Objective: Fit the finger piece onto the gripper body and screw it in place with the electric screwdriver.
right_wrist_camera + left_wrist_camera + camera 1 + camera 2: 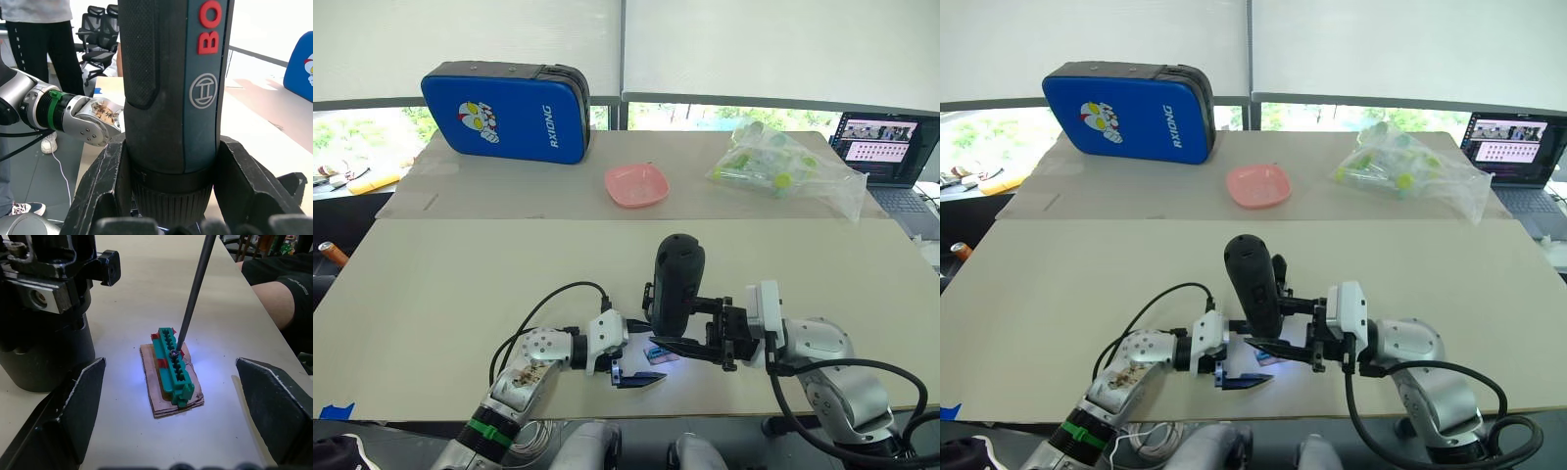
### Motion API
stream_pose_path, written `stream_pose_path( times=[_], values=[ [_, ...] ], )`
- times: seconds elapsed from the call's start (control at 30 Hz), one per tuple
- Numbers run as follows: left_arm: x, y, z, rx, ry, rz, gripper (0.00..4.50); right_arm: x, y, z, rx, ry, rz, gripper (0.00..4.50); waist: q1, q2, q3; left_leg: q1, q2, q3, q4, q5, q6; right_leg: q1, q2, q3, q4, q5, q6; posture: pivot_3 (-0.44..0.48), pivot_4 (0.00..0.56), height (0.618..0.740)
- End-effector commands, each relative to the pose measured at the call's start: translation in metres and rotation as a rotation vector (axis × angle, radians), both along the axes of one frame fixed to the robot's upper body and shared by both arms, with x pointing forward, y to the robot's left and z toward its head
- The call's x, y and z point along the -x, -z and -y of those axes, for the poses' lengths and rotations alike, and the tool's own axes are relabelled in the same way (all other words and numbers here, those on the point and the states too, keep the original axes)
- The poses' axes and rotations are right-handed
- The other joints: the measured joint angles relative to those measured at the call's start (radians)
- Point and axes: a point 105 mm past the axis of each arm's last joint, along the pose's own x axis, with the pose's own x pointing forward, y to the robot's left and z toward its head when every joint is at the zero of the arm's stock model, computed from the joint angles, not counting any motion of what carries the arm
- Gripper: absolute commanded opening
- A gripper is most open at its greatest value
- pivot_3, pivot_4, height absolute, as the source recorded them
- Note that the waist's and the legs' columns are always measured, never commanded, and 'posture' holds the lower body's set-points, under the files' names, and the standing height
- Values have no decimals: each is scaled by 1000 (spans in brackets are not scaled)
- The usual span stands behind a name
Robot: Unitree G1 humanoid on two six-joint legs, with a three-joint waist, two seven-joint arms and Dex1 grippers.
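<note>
My right gripper (677, 341) is shut on the electric screwdriver (676, 279), a thick black cylinder held upright near the table's front edge. Its thin bit (195, 289) comes down onto a screw in a small green block (173, 367) on a brown pad, lit by the tool's light. A black blocky mechanism, the gripper body (44, 308), stands right beside the block, on the side away from me. My left gripper (634, 377) is open, its fingers (63, 416) spread wide on either side of the block without touching it. The finger piece is out of view.
At the back of the table lie a blue case (509, 113), a pink dish (636, 184) and a clear bag of small items (783, 166). A laptop (886, 147) sits at the far right. A person's knees show past the table edge.
</note>
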Motion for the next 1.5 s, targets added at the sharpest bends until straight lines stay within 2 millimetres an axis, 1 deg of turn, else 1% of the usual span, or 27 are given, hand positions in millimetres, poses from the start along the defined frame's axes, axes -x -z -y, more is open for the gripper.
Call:
stream_pose_path(
  times=[0.03,0.93,1.5],
  values=[
    [7,12,4,-20,11,-54,4474,5,-15,-3,-44,-27,67,1903,0,0,0,0,0,0,0,0,0,0,0,0,0,0,0,0,150,740],
    [6,12,5,-15,4,-60,4474,1,-13,-2,-29,-15,62,1903,0,0,0,0,0,0,0,0,0,0,0,0,0,0,0,0,150,740],
    [6,12,4,-18,3,-61,4474,0,-8,-3,-14,-7,44,1903,0,0,0,0,0,0,0,0,0,0,0,0,0,0,0,0,150,740]
  ],
)
